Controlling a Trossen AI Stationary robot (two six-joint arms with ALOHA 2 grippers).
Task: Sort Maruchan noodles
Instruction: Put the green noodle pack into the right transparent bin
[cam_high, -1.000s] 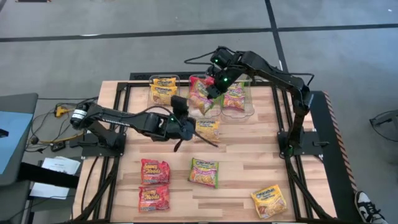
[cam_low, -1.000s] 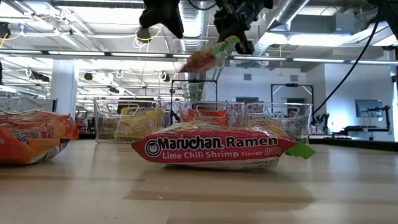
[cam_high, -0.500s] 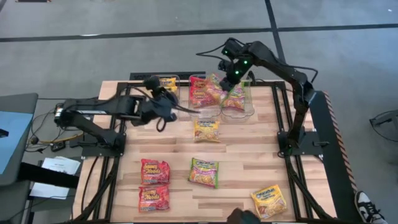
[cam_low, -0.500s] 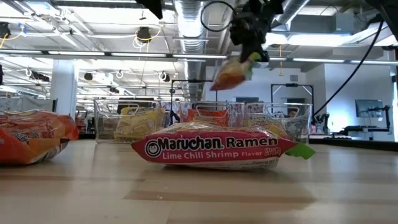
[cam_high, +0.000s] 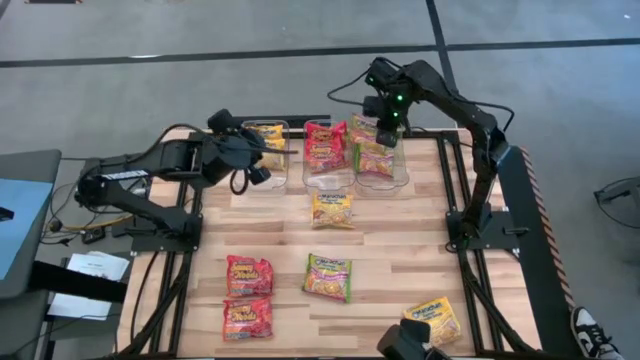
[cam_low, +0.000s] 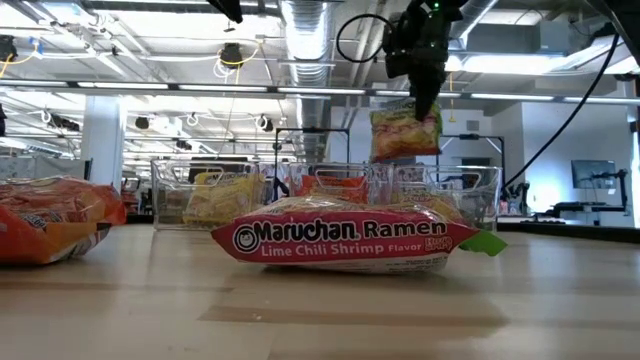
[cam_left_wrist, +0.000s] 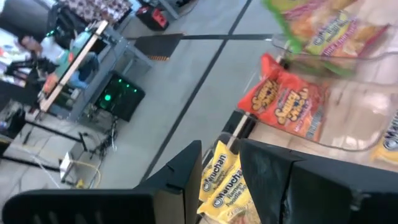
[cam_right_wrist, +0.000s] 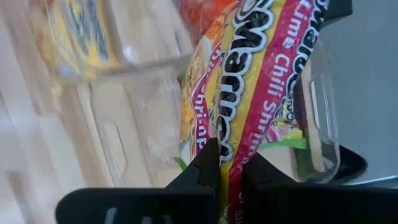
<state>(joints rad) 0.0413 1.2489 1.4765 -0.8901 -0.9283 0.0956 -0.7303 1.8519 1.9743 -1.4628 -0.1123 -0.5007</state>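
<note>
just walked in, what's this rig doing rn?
Sorting ramen packets by colour into three clear bins at the table's far edge. The right gripper holds a green Lime Chili Shrimp packet hanging above the right-hand bin, which already has green ones. The left gripper hovers at the left-hand bin of yellow packets. Four packets lie loose on the table; another yellow one sits near the bins.

- High cam: looking down at a slant, far, covering whole table (cam_high: 400, 250).
- Low cam: sitting at tabletop level, facing bins (cam_low: 330, 190).
- Wrist cams: looking close at same bins.
</note>
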